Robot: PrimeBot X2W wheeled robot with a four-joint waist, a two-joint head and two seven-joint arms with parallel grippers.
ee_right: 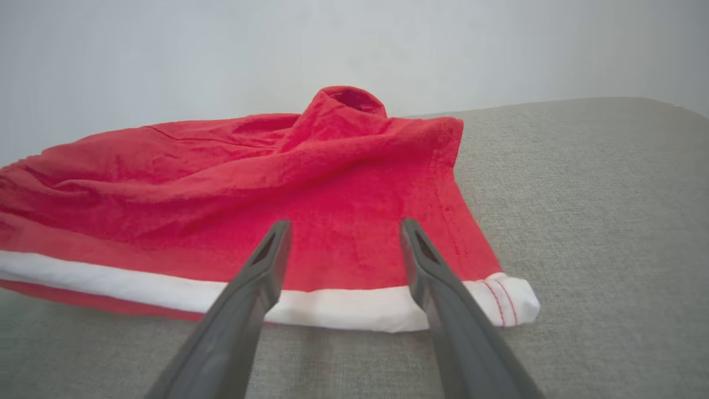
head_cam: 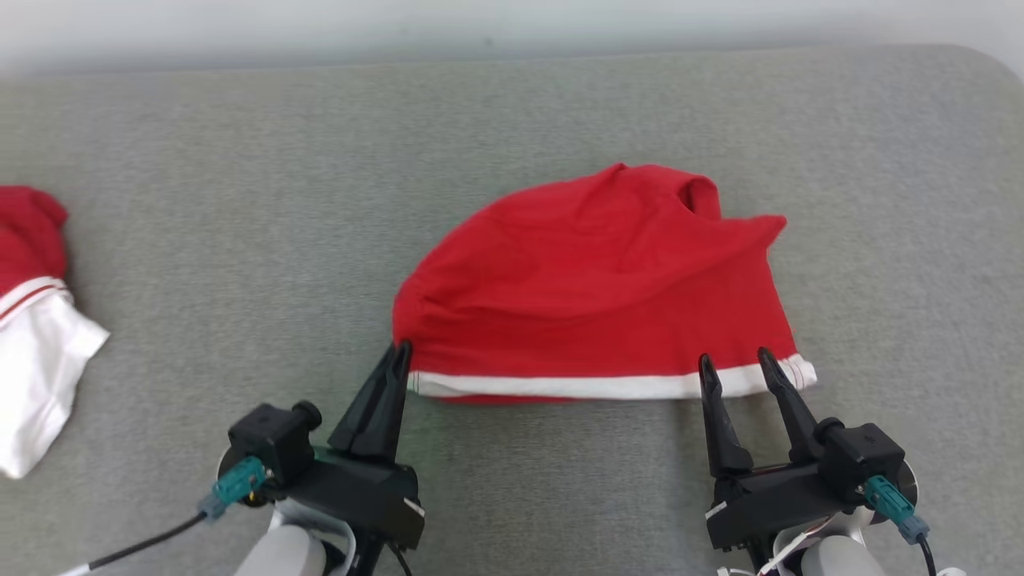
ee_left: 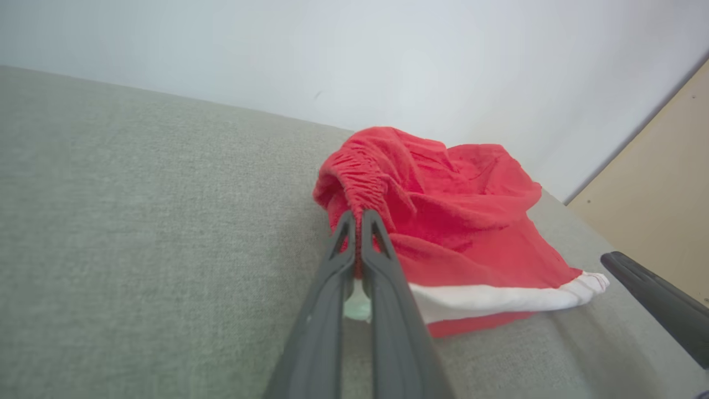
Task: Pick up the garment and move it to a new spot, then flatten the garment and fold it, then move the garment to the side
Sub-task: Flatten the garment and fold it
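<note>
A red garment [head_cam: 600, 288] with a white hem band lies rumpled on the grey surface at the centre; it also appears as the garment [ee_left: 454, 221] and the garment [ee_right: 249, 183] in the wrist views. My left gripper [head_cam: 400, 352] is shut on the garment's near left corner, pinching the gathered red edge between its fingers [ee_left: 354, 244]. My right gripper [head_cam: 736, 364] stands open just above the white hem near the right corner, with nothing between its fingers [ee_right: 266, 260].
A second red and white garment [head_cam: 32, 320] lies at the far left edge of the grey surface [head_cam: 240, 200]. A pale wall runs behind the surface's far edge. A tan panel [ee_left: 664, 210] shows at the right of the left wrist view.
</note>
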